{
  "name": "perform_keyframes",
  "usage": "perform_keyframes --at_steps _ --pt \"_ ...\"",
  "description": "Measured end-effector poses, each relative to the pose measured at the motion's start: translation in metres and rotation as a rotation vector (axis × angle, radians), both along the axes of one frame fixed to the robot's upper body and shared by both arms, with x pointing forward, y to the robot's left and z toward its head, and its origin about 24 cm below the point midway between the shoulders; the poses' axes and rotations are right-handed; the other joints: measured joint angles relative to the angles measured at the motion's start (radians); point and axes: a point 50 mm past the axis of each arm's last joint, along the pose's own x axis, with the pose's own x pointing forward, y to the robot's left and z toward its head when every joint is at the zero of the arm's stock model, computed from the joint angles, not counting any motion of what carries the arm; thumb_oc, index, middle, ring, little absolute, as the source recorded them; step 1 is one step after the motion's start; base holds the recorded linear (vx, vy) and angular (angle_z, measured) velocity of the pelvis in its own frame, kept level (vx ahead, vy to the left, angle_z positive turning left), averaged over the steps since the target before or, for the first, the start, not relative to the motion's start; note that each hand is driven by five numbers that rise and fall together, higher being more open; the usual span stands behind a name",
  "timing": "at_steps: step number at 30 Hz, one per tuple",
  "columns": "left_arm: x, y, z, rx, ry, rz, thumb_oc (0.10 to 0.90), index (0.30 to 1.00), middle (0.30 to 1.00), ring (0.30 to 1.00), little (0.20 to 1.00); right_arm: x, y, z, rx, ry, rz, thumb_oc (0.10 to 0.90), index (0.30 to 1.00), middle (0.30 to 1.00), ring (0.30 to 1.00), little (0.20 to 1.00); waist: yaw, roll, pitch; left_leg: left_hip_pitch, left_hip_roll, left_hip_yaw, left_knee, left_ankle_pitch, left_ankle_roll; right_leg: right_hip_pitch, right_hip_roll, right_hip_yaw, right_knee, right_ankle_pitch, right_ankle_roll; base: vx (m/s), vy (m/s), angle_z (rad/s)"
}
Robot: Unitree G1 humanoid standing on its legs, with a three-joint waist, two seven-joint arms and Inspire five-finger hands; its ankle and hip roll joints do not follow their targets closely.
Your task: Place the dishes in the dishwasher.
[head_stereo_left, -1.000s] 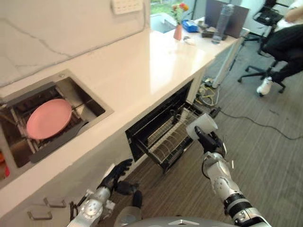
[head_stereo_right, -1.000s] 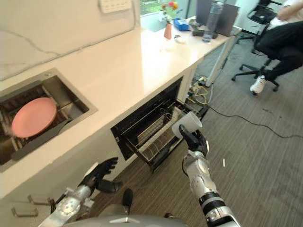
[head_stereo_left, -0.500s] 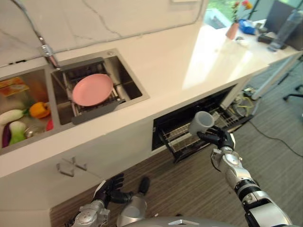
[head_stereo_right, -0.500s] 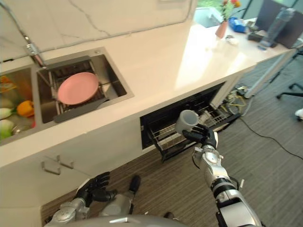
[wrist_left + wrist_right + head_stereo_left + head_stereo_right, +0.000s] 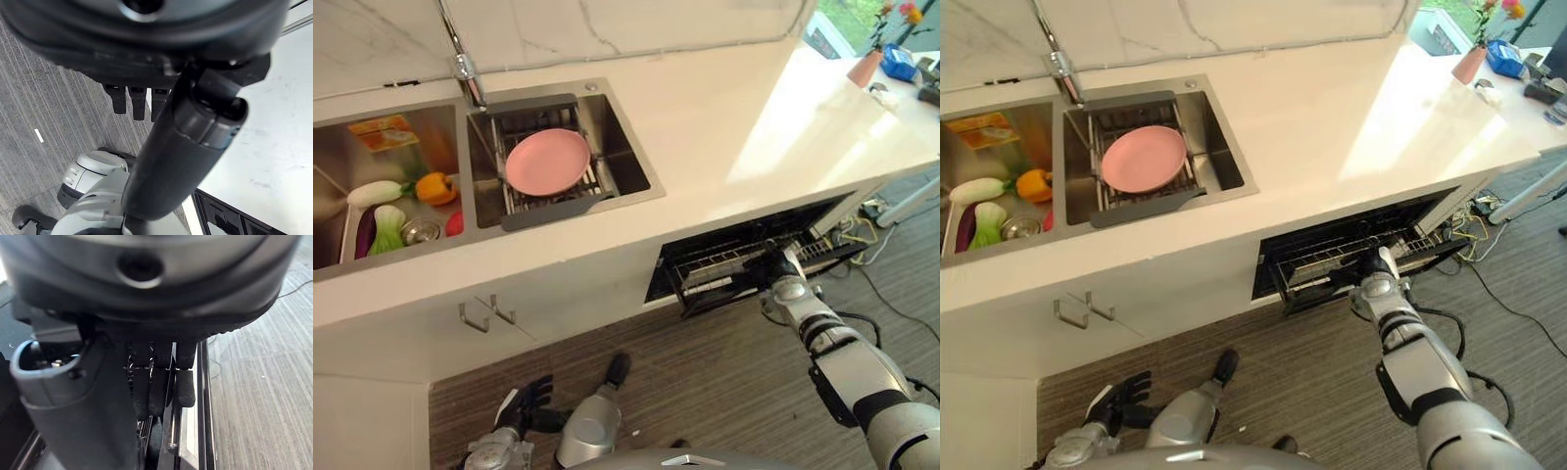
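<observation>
Reaching into the open dishwasher (image 5: 754,269) under the pale countertop (image 5: 724,117), the right hand (image 5: 1378,279) sits at the front edge of the pulled-out wire rack (image 5: 1332,262), just above the dark lower door panel. In the right wrist view its fingers (image 5: 156,389) hang down in a row close together over the rack's wires, the thumb standing beside them; whether they are curled round anything I cannot tell, since the space under them is dark. No cup can be made out at the hand in the head views. The remaining dish, a pink plate (image 5: 548,162), lies flat on a drying rack (image 5: 553,191) set inside the right basin of the steel sink (image 5: 636,186), well apart from the dishwasher. The left basin holds vegetables (image 5: 396,201), among them a yellow pepper and green leaves. The left hand (image 5: 522,406) hangs low over the striped carpet (image 5: 724,392) in front of the cabinet drawers, fingers loosely spread and holding nothing. A small vase (image 5: 865,69) of flowers stands at the far end of the counter.
</observation>
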Motion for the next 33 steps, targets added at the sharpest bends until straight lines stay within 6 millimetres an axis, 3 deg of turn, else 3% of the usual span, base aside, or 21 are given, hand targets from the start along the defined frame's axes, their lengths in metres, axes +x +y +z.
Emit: perform_keyframes --at_steps 8,18,24,25,26,33 --pt "0.019 -0.007 0.003 0.003 -0.041 -0.013 0.8 0.9 0.9 0.9 0.9 0.003 0.016 -0.003 -0.05 0.022 0.014 0.8 0.9 0.9 0.9 0.9 0.0 -0.004 -0.004 -0.002 0.0 0.001 0.0 0.0 0.0 -0.007 -0.001 0.008 0.0 0.0 0.0 -0.01 0.002 -0.03" --pt "0.024 -0.012 0.0 0.038 -0.03 -0.044 0.8 0.9 0.9 0.9 0.9 -0.002 0.022 -0.011 -0.17 0.089 0.116 0.8 0.9 0.9 0.9 0.9 -0.002 -0.013 -0.026 -0.003 0.0 0.005 0.026 0.0 0.0 -0.005 -0.001 0.027 0.0 -0.005 -0.002 0.0 0.004 -0.06" --pt "0.027 -0.011 0.001 0.027 -0.032 -0.07 0.8 0.9 0.9 0.9 0.9 -0.027 0.008 -0.034 -0.182 0.149 0.13 0.8 0.9 0.9 0.9 0.9 0.003 -0.032 -0.065 -0.003 -0.008 0.004 0.022 0.0 0.0 -0.001 -0.008 0.012 0.0 -0.013 0.004 0.02 0.0 0.1" --pt "0.03 -0.009 0.003 0.037 -0.041 -0.095 0.8 0.9 0.9 0.9 0.9 -0.046 -0.008 -0.046 -0.143 0.146 0.11 0.8 0.9 0.9 0.9 0.9 0.012 -0.044 -0.073 -0.001 -0.013 0.004 0.015 0.0 0.0 0.006 -0.012 -0.005 0.0 -0.017 0.007 0.01 -0.002 0.19" --pt "0.03 -0.009 0.003 0.037 -0.041 -0.095 0.8 0.9 0.9 0.9 0.9 -0.046 -0.008 -0.046 -0.143 0.146 0.11 0.8 0.9 0.9 0.9 0.9 0.012 -0.044 -0.073 -0.001 -0.013 0.004 0.015 0.0 0.0 0.006 -0.012 -0.005 0.0 -0.017 0.007 0.02 -0.004 0.17" --pt "0.02 0.009 0.002 0.065 0.01 -0.05 0.8 0.9 0.9 0.9 0.9 -0.091 -0.035 -0.069 -0.039 0.201 0.013 0.8 0.9 0.9 0.9 0.9 -0.012 -0.067 -0.076 0.001 -0.023 0.032 0.021 0.0 0.0 0.004 -0.025 0.036 0.0 -0.021 0.011 0.01 -0.004 -0.01"
